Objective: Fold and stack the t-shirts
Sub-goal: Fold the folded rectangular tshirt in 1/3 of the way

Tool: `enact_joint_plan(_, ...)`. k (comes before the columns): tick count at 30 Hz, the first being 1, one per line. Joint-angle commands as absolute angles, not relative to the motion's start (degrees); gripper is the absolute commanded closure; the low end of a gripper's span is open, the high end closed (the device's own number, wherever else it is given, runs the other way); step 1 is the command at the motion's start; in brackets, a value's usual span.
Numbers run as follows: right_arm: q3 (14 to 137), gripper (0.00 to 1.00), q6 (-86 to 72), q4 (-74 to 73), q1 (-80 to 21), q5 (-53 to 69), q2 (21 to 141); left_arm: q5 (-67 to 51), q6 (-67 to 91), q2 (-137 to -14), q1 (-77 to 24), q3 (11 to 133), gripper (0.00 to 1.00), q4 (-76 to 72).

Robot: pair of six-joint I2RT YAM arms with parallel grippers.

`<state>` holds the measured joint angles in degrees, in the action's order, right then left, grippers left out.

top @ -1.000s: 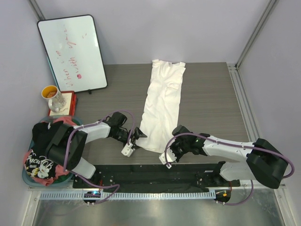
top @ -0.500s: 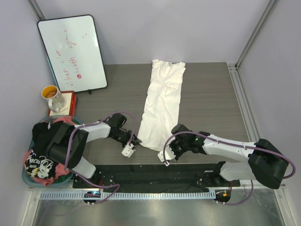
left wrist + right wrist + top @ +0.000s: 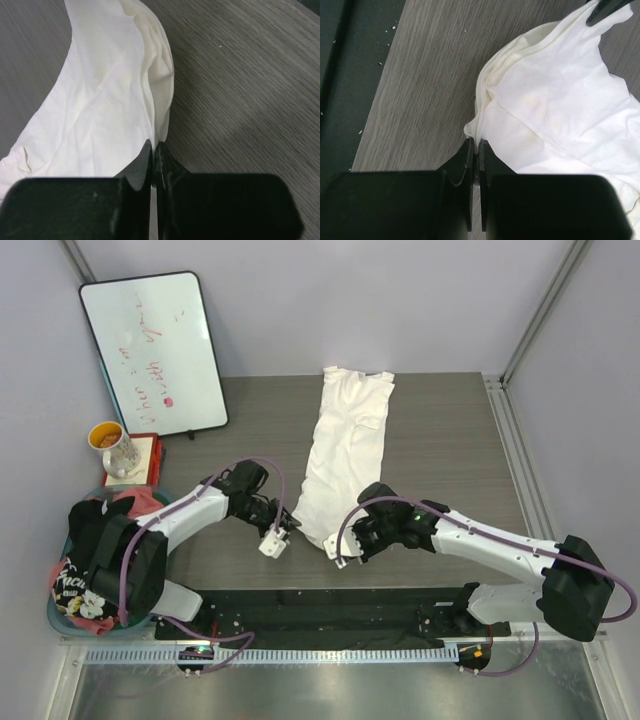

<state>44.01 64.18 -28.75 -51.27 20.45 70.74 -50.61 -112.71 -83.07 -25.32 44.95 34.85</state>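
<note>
1. Left gripper (image 3: pixel 154 146): jaws pressed together, pinching a thin edge of the white t-shirt (image 3: pixel 100 90) right at the fingertips. The layered hem runs up and away from the pinch.
2. Right gripper (image 3: pixel 476 142): jaws all but together, nipped onto a bunched hem corner of the same white t-shirt (image 3: pixel 555 100). The cloth fans out to the right of the fingers.
3. Top view: the left gripper (image 3: pixel 291 524) is on the shirt's near-left corner and the right gripper (image 3: pixel 338 537) on its near-right corner. The two are close together, with the near hem gathered between them.
4. The pinched end is off the table (image 3: pixel 450 440).
5. White t-shirt (image 3: pixel 345 455): folded into a long narrow strip running from the grippers to the table's far edge, leaning slightly right. The far end lies flat.
6. Black t-shirt (image 3: pixel 95 535) with pale lettering is heaped in the teal-rimmed basket (image 3: pixel 57 618), left of the left arm. Pink-red t-shirt (image 3: pixel 145 498) pokes out at the basket's far side.
7. Black mat (image 3: pixel 330 605) lies along the near edge between the arm bases.
8. Far left: a cup (image 3: pixel 115 448) stands beyond the basket, with a whiteboard (image 3: pixel 155 352) propped behind it.
</note>
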Motion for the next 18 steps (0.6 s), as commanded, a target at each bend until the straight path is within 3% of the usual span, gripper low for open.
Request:
enact_joint_plan(1,48.8,0.99,60.7,-34.4,-51.5,21.8,67.8,-52.7,-111.0,-79.8,-25.0,48.7,1.00,43.1)
enact_joint_plan(18,58.4,0.99,54.1,-49.7,-54.8,27.4,61.3,-56.9,-116.8,-69.9,-27.2,52.1,1.00,68.1)
